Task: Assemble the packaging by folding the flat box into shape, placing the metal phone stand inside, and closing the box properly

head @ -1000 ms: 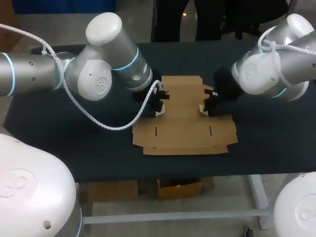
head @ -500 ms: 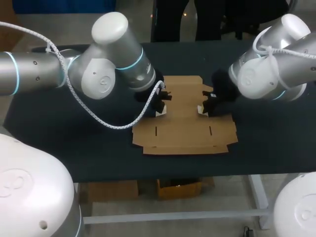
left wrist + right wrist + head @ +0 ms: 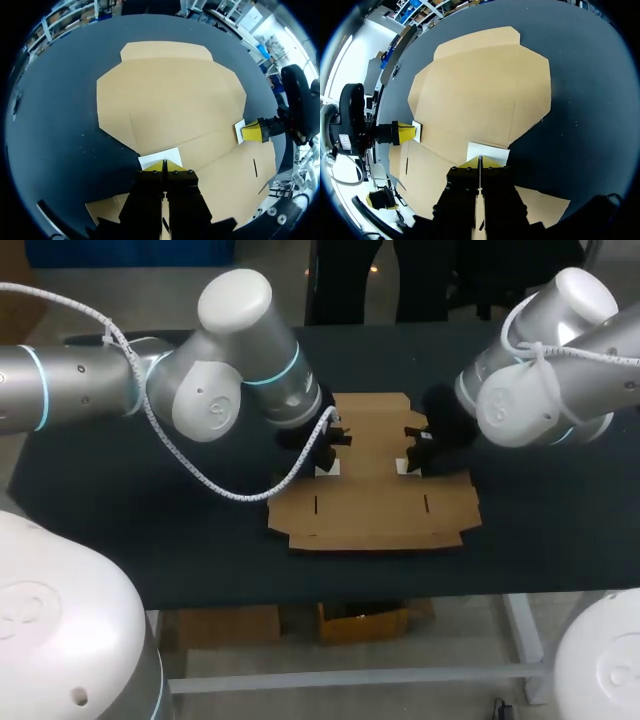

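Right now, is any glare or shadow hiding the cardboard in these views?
Head view: even light, no glare on the flat box; the left gripper and right gripper overlap its side edges. Left wrist view: cardboard evenly lit, near edge hidden behind the gripper's black body. Right wrist view: likewise.

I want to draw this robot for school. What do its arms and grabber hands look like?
Both the left arm and the right arm are chunky, rounded silver-white tubes with glowing light-blue rings at the joints. A white braided cable loops along each one. The left gripper and right gripper are black blocks, each ending in two bright yellow tips.
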`<state>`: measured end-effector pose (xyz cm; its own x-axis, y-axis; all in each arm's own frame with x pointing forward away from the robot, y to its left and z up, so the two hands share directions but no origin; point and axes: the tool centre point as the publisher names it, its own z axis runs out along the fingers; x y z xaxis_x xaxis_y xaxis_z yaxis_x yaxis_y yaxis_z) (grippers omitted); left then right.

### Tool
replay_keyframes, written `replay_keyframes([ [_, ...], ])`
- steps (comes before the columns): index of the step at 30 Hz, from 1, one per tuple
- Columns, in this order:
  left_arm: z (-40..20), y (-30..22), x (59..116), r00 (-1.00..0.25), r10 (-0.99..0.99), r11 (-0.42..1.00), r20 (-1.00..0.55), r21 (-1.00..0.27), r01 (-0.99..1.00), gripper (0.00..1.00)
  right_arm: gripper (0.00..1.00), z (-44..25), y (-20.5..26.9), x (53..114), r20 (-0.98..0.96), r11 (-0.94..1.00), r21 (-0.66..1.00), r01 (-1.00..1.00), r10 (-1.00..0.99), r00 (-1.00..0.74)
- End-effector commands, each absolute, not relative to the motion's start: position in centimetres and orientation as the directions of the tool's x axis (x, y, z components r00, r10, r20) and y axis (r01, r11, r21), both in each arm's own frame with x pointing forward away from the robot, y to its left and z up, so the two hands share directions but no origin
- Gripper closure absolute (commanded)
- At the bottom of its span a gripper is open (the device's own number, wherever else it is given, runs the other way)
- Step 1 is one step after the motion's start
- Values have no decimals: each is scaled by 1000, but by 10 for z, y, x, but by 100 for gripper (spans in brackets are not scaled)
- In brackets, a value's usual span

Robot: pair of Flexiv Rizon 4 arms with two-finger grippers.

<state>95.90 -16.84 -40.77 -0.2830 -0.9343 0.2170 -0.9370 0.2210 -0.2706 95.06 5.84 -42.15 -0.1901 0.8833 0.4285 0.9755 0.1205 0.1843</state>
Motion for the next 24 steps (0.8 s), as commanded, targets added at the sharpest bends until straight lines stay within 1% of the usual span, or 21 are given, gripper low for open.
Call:
replay_keyframes([
  [1,-415,-177,962,-274,-942,220,194,-260,-940,100,100,-426,61,951,420,120,180,976,888,-187],
  [10,-417,-177,959,-257,-949,208,185,-251,-945,100,100,-434,58,947,420,114,155,981,891,-170],
  [24,-393,-165,959,-223,-963,179,153,-261,-949,100,100,-403,44,945,425,76,210,975,891,-161],
])
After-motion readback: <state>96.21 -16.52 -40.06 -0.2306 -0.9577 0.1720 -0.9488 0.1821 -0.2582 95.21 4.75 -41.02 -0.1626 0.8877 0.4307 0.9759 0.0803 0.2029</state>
